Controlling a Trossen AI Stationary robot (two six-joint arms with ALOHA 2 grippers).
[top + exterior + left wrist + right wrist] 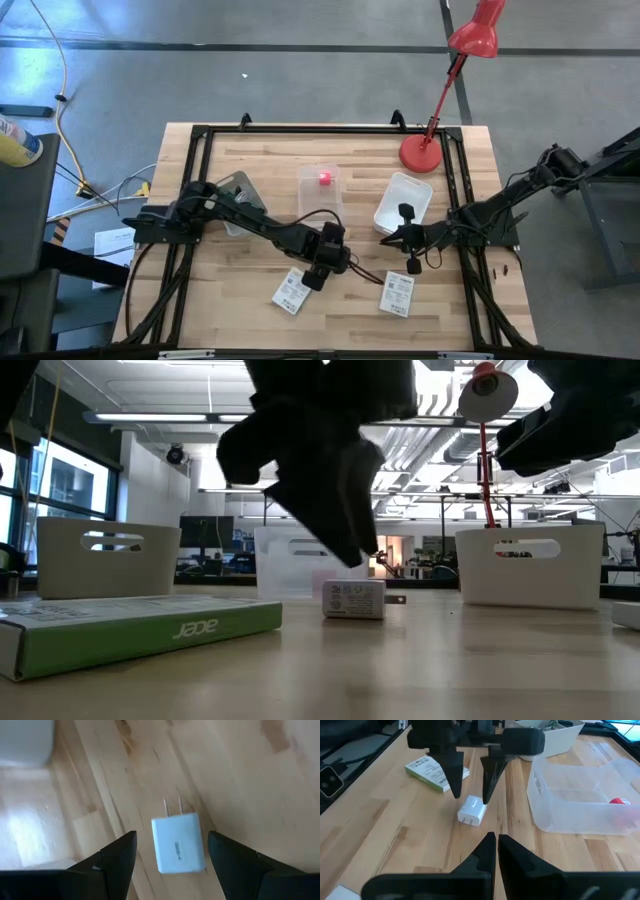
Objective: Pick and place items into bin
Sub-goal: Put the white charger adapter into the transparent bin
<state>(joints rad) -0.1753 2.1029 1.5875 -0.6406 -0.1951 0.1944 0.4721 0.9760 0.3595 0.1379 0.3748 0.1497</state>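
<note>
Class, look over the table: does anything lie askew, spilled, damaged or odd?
Nothing stands out. The white charger lies flat on the table, undamaged, between the open fingers of the left gripper. The right gripper is shut, nearby.

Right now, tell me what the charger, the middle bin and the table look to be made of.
Charger: smooth white plastic with a slight sheen, two thin metal prongs at one end. Middle bin: translucent frosted plastic, since the red item inside and the table show through its walls. Table: light wood, apparently butcher block, going by the grain and joined strips; the finish has a slight sheen.
</note>
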